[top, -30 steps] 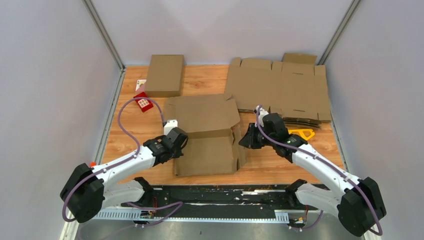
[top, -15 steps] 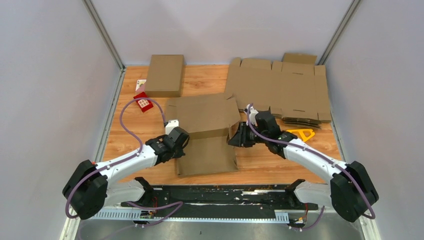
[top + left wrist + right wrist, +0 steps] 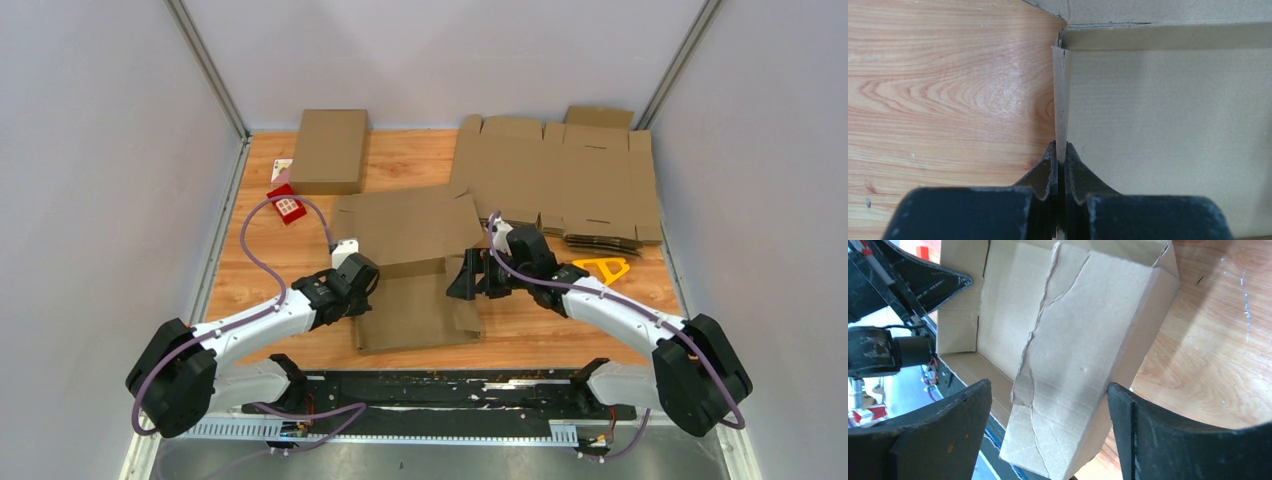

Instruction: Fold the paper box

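A wood-grain table (image 3: 410, 160) sits between grey walls (image 3: 100, 150). From above, the paper box (image 3: 415, 240) lies mid-table between both arms, its long axis running away from the bases, and the right gripper (image 3: 463, 282) is at its right wall. In the left wrist view, the left gripper (image 3: 1060, 152) is clamped on the thin upright left wall. In the right wrist view, the right jaws are spread wide, straddling the creased corrugated side flap without pinching it.
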`<state>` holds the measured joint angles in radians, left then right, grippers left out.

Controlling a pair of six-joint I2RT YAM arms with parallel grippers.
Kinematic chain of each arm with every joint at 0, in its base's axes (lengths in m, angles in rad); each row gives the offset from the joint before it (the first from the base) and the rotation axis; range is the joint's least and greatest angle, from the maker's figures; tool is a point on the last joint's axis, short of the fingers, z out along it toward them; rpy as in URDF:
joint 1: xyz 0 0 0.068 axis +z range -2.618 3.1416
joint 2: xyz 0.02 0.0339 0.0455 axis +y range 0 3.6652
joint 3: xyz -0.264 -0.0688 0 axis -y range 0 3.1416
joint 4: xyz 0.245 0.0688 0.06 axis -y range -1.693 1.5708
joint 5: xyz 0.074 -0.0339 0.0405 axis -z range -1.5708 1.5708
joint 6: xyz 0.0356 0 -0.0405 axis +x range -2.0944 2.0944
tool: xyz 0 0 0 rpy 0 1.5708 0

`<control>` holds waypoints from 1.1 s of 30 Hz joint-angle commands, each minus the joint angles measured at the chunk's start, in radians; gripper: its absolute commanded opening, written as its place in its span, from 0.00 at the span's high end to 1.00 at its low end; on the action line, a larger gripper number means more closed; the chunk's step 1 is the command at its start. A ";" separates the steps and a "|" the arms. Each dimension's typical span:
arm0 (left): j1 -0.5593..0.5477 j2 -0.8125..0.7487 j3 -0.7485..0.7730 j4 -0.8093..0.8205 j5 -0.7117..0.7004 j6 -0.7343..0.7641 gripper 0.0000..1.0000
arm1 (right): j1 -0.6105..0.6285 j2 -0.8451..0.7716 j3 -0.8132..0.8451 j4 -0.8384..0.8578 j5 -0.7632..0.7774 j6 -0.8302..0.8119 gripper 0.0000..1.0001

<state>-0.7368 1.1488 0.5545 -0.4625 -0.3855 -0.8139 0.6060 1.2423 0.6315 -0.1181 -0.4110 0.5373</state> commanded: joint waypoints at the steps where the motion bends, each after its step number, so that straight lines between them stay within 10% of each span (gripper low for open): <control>1: -0.006 0.002 0.020 0.039 0.023 -0.018 0.98 | 0.007 -0.069 -0.026 -0.006 0.016 -0.052 0.02; 10: -0.006 0.000 0.023 0.042 0.027 -0.016 0.97 | 0.005 -0.099 -0.058 0.022 -0.002 -0.039 0.03; 19: -0.006 -0.008 0.022 0.037 0.025 -0.014 0.97 | 0.005 -0.048 -0.051 -0.024 0.084 -0.043 0.41; 33: -0.007 -0.003 0.023 0.039 0.026 -0.024 0.97 | 0.185 0.074 0.104 -0.267 0.440 -0.139 0.24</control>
<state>-0.7372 1.1484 0.5545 -0.4595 -0.3748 -0.8192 0.7063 1.2743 0.6418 -0.2737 -0.1749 0.4454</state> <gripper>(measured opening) 0.048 0.764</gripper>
